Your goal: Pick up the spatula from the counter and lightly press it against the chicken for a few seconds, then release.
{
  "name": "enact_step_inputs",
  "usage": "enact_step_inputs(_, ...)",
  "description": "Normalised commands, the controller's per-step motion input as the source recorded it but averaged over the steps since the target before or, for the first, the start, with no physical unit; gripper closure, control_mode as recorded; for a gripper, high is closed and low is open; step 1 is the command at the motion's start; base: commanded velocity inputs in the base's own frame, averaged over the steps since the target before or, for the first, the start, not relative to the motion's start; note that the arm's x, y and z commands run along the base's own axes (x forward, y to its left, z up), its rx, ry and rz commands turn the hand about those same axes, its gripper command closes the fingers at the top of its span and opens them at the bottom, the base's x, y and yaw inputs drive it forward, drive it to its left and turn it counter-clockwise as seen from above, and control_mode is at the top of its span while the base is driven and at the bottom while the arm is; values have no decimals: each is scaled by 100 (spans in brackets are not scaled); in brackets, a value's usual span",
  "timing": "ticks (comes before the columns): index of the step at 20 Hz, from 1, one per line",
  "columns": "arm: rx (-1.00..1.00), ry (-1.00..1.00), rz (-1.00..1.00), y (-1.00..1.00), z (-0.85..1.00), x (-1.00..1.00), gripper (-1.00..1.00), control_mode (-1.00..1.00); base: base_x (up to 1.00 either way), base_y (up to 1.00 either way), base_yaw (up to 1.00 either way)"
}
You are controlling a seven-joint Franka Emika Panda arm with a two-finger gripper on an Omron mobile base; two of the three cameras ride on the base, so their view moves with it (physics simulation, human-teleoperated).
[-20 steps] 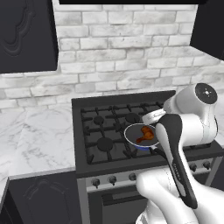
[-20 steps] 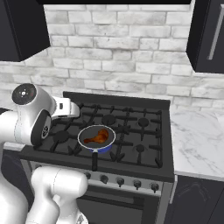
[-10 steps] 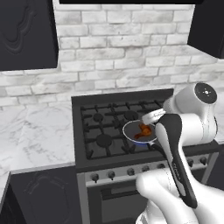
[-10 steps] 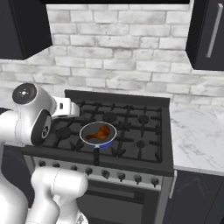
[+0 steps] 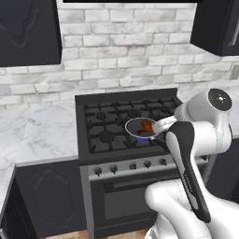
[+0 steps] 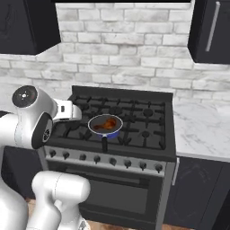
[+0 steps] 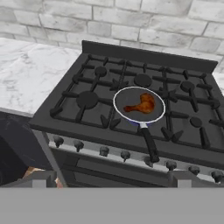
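Chicken (image 7: 142,104) drumstick, brown-orange, lies in pan (image 7: 154,117) just right of centre in hand view, resting on the pan floor. Pan is round with a light rim and sits on the front-middle grate of stove (image 7: 83,114). Its dark handle (image 7: 148,145) runs down toward the lower edge of frame, ending near the row of knobs (image 7: 103,151).

Left base view: chicken (image 5: 146,126) in pan (image 5: 135,127) at mid-right of frame, just beside the white arm's wrist. Right base view: chicken (image 6: 104,125) in pan (image 6: 116,122) at centre-left, handle pointing down toward the stove front.

Bottom of hand view shows the end effector (image 7: 113,178), jaws wide, its two tips far apart at lower left and lower right, holding nothing, well apart from the pan.

Marble surface (image 7: 26,70) fills the left of hand view beside the stove; same surface at left in left base view (image 5: 32,133) and at right in right base view (image 6: 200,128). Pale brick wall (image 7: 131,17) runs across the top of frame behind the stove. Dark cabinets (image 5: 28,28) hang in the upper corners of both base views
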Motion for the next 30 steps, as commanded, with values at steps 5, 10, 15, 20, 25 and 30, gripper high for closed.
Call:
enact_step_inputs(5,0,0,0,0,0,0,-100,100,-46,-22,0)
enact_step_inputs(10,0,0,0,0,0,0,-100,100,-20,-24,-1)
enact_step_inputs(15,0,0,0,0,0,0,-100,100,-14,-44,-6)
enact_step_inputs(20,0,0,0,0,0,0,-100,100,-14,-50,-13)
enact_step_inputs(25,0,0,0,0,0,0,-100,100,-5,-42,-18)
enact_step_inputs(30,0,0,0,0,0,0,-100,100,0,-30,-24)
